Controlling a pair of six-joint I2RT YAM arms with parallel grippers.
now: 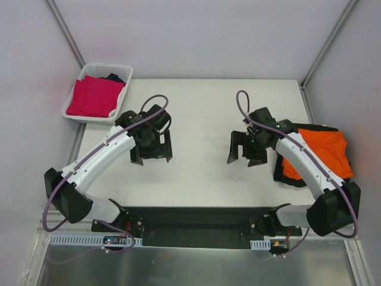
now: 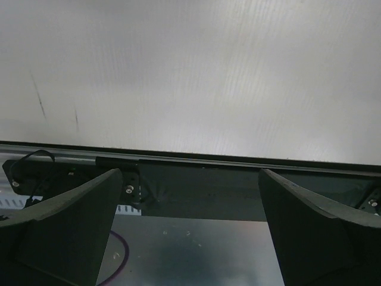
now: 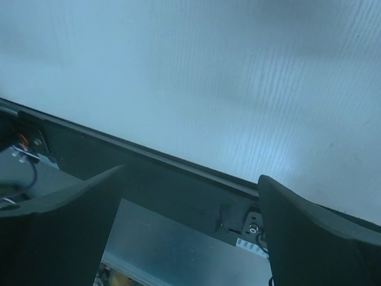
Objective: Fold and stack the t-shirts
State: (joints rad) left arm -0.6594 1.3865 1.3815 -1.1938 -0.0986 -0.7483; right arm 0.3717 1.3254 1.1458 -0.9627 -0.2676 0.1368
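Partly done: orange t-shirt (image 1: 324,149) lay folded atop a black t-shirt (image 1: 280,174); magenta t-shirt (image 1: 94,96) waited in the basket (image 1: 113,67). Left gripper (image 1: 152,157) and right gripper (image 1: 247,158) gaped wide, empty.

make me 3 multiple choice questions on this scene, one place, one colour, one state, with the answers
1. Where is the magenta t-shirt? A) in the white basket B) in the left jaws C) on the floor
2. What colour is the top t-shirt by the right arm? A) green B) orange C) white
3. How do the left jaws stand? A) shut on cloth B) shut, empty C) open, empty
Answers: 1 A, it lies inside the basket. 2 B, bright orange over black cloth. 3 C, the left wrist view shows a wide gap holding nothing.
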